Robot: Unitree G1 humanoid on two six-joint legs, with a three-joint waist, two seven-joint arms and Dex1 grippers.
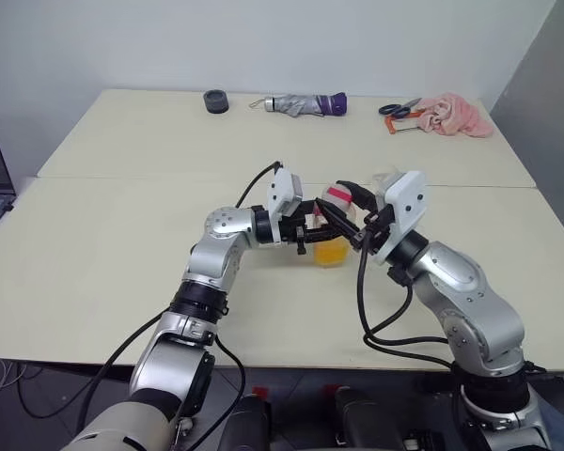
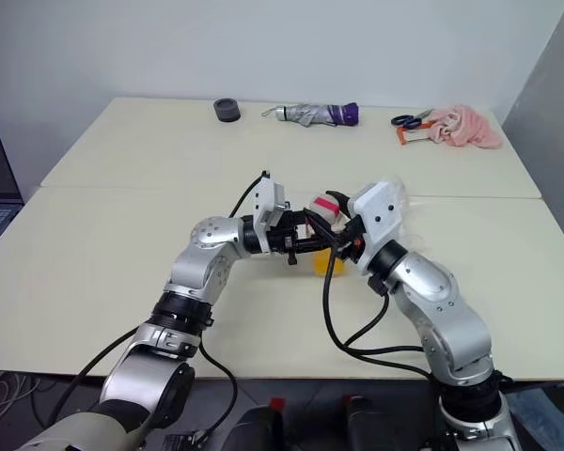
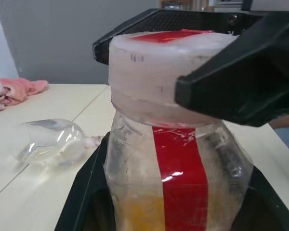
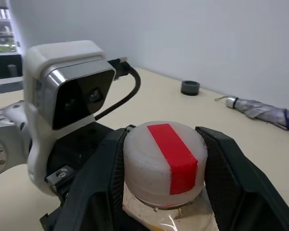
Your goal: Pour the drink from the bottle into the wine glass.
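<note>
Bottle [image 1: 331, 235] upright over table [image 1: 122, 244], body clamped in left pincer [image 3: 183, 192], right pincer [image 4: 164, 173] flanking red-and-white cap [image 4: 164, 161], grip uncertain; probably light, thin-walled, squashable; wine glass [image 3: 50, 142] lying beyond.

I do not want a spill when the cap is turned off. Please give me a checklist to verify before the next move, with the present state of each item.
1. Left gripper shut on the bottle body: ok.
2. Right gripper fingers on both sides of the cap: ok; firm grip: cannot tell.
3. Bottle upright, drink low in it: ok.
4. Cap on the bottle: ok.
5. Wine glass upright for pouring: not ok, it lies on its side on the table.
</note>
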